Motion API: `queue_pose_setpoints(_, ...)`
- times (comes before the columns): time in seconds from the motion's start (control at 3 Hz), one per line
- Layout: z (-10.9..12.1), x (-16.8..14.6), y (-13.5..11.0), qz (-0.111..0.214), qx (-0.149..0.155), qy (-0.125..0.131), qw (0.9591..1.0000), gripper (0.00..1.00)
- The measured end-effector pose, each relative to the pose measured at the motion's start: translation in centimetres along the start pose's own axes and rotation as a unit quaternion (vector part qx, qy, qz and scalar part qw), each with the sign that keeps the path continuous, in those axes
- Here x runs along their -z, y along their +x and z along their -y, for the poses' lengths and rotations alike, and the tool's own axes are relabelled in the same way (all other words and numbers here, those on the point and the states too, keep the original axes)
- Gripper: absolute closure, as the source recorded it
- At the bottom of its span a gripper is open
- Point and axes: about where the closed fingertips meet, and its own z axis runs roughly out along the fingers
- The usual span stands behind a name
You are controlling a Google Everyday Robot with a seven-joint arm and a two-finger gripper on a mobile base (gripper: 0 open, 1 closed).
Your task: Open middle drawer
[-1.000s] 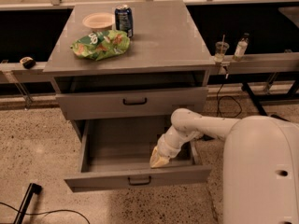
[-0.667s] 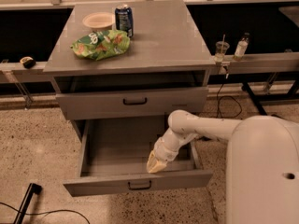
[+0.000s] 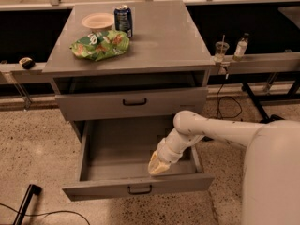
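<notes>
The middle drawer [image 3: 136, 189] is pulled well out of the grey cabinet. It is wide and shallow, with a small black bar handle on its front, and I see nothing inside it. My gripper [image 3: 157, 167] reaches down into the drawer from the right on the white arm [image 3: 197, 130]. Its yellowish tip sits just behind the inner side of the drawer front, right of centre.
The drawer above [image 3: 134, 102] is partly open. On the cabinet top [image 3: 164, 36] lie a green chip bag [image 3: 99, 44], a blue can [image 3: 123, 20] and a bowl [image 3: 97, 20]. A cup [image 3: 221, 50] and a bottle [image 3: 241, 46] stand on a rail at right. A black pole [image 3: 26, 203] lies on the floor at left.
The middle drawer has slid further out towards the camera, and my gripper has moved with it, staying behind the drawer front.
</notes>
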Motion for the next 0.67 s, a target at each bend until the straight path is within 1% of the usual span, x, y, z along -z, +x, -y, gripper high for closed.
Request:
queue_pose_setpoints(0.33, 1.8, 4.0, 0.5, -0.008, -0.024, 0.065, 0.9976, 0.98)
queue_pose_setpoints(0.67, 3.6, 6.8, 0.3, 0.002, -0.046, 0.111, 0.9928, 0.76)
